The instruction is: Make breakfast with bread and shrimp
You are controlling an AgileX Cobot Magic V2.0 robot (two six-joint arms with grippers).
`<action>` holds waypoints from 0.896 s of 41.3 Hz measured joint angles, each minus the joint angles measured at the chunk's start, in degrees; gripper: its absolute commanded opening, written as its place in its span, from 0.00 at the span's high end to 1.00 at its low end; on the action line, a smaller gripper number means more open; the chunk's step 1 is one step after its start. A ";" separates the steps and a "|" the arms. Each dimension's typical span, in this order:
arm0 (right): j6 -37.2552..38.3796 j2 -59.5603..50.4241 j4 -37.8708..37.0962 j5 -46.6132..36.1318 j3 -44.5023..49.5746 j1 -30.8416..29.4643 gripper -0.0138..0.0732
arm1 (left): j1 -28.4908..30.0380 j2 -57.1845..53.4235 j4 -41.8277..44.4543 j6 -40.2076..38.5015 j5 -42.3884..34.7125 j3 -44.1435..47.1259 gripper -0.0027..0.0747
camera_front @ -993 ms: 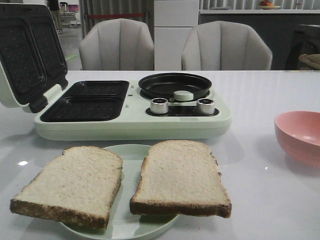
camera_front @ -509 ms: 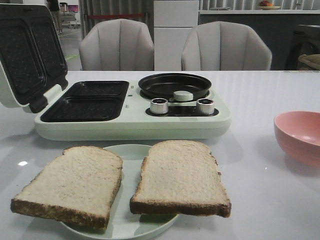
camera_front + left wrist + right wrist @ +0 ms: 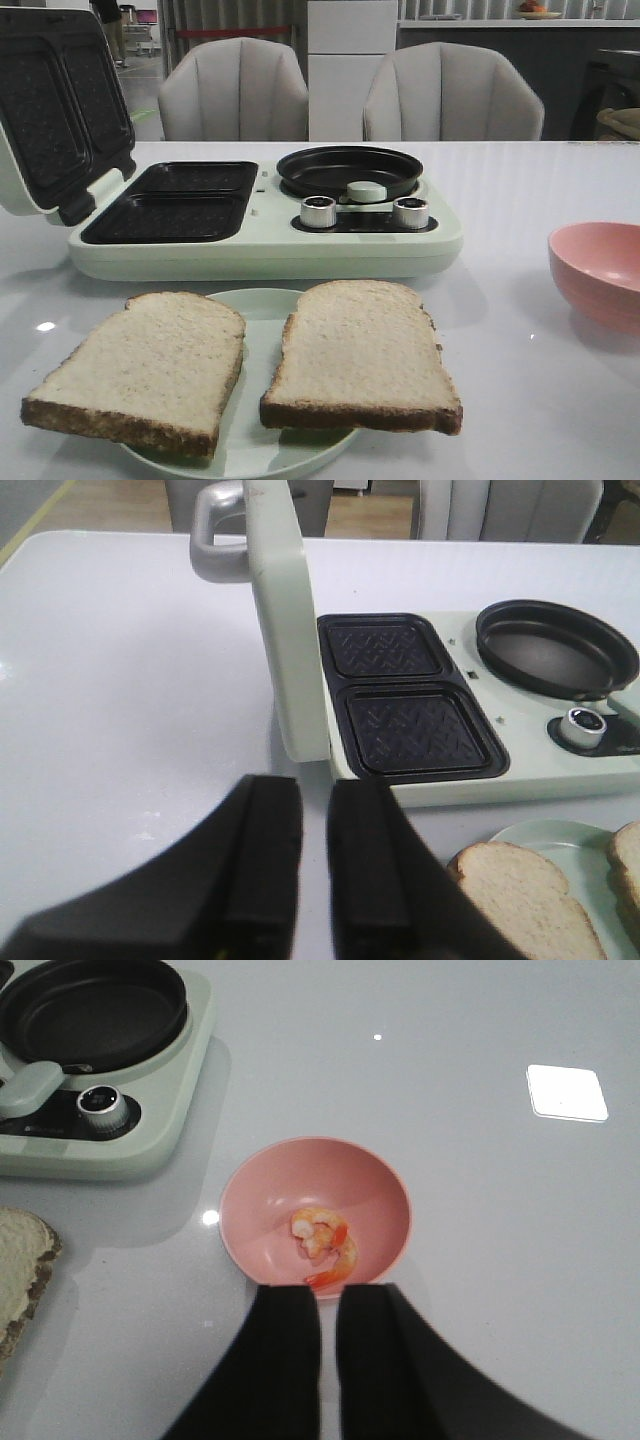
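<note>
Two slices of bread lie side by side on a pale green plate (image 3: 262, 303) at the table's front: the left slice (image 3: 150, 365) and the right slice (image 3: 360, 350). Two curled pink-orange shrimps rest inside a pink bowl (image 3: 372, 1182), which stands at the right (image 3: 600, 265). Neither gripper shows in the front view. My left gripper (image 3: 314, 785) hovers over bare table beside the plate, its fingers nearly together with nothing between them. My right gripper (image 3: 328, 1292) hangs just short of the bowl's near rim, its fingers likewise nearly together and empty.
A pale green breakfast maker (image 3: 260, 255) stands behind the plate, its lid (image 3: 50, 110) raised at the left. It has two dark sandwich wells (image 3: 175, 200), a round black pan (image 3: 350, 170) and two metal knobs. Two grey chairs stand beyond the table.
</note>
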 measured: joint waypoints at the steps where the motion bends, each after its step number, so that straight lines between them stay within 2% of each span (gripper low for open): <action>1: 0.00 0.11 0.00 0.00 0.00 0.00 0.33 | 0.00 0.41 0.32 0.00 0.00 0.00 0.29; 3: 0.00 0.49 0.00 0.12 0.00 0.00 0.29 | 0.00 1.11 0.86 0.00 0.03 0.00 0.21; 5: 0.00 0.60 0.00 0.44 0.00 0.00 0.29 | 0.00 1.76 1.51 0.00 0.03 0.00 0.18; 10: 0.00 0.58 0.00 0.67 0.00 0.00 0.29 | -0.75 3.48 1.73 5.38 0.03 0.00 0.19; 13: 0.00 0.58 0.00 0.71 0.00 0.00 0.29 | -3.26 4.61 1.30 9.51 0.03 0.00 0.19; 20: 0.00 0.58 0.00 0.80 0.00 0.00 0.29 | -17.18 8.39 3.00 19.51 -0.11 0.00 0.19; 25: 0.00 0.58 0.00 0.80 0.00 0.00 0.29 | -29.59 11.54 11.46 21.56 0.30 1.04 0.20; 27: 0.00 0.58 0.00 0.80 0.00 0.00 0.29 | -35.10 12.97 16.73 21.81 1.02 1.96 0.20; 32: 0.00 0.58 0.00 0.80 0.00 0.00 0.29 | -44.76 17.07 25.79 21.20 1.82 4.93 0.20; 37: 0.00 0.58 0.00 0.80 0.00 0.00 0.29 | -50.90 21.62 36.15 13.93 1.82 7.31 0.20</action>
